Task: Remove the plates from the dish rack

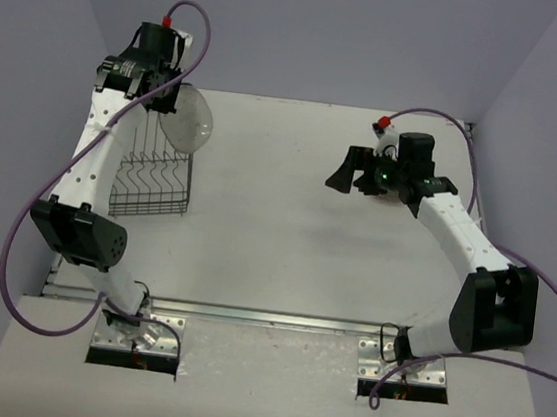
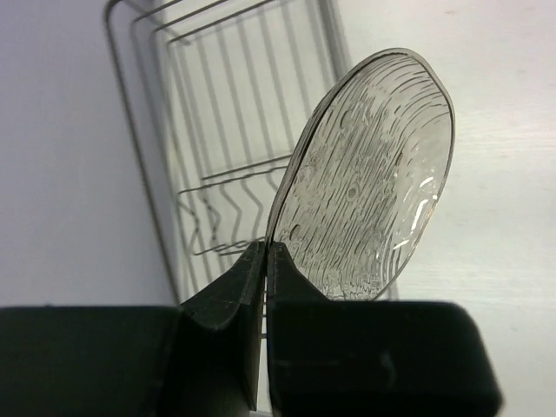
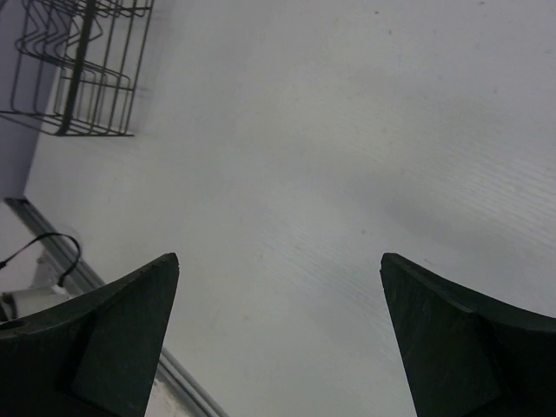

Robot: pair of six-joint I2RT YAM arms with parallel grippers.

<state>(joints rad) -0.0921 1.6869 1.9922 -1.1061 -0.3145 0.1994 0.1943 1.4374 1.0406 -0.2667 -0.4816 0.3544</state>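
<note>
My left gripper (image 1: 174, 106) is shut on the rim of a see-through ribbed plate (image 1: 190, 118) and holds it upright, above the far right corner of the black wire dish rack (image 1: 156, 179). In the left wrist view the jaws (image 2: 265, 252) pinch the plate's (image 2: 373, 174) lower edge, with the rack (image 2: 217, 130) behind; only wire dividers show in it. My right gripper (image 1: 348, 171) is open and empty, above the table's right middle, far from the rack. In the right wrist view the gripper (image 3: 278, 261) has only bare table between its fingers. No beige-pink or grey-brown plate is clearly in view.
The rack stands against the left wall and also shows in the right wrist view (image 3: 82, 69). A metal rail (image 1: 266, 318) runs along the table's near edge. A pale rounded edge (image 1: 390, 200) shows under my right wrist; I cannot tell what it is.
</note>
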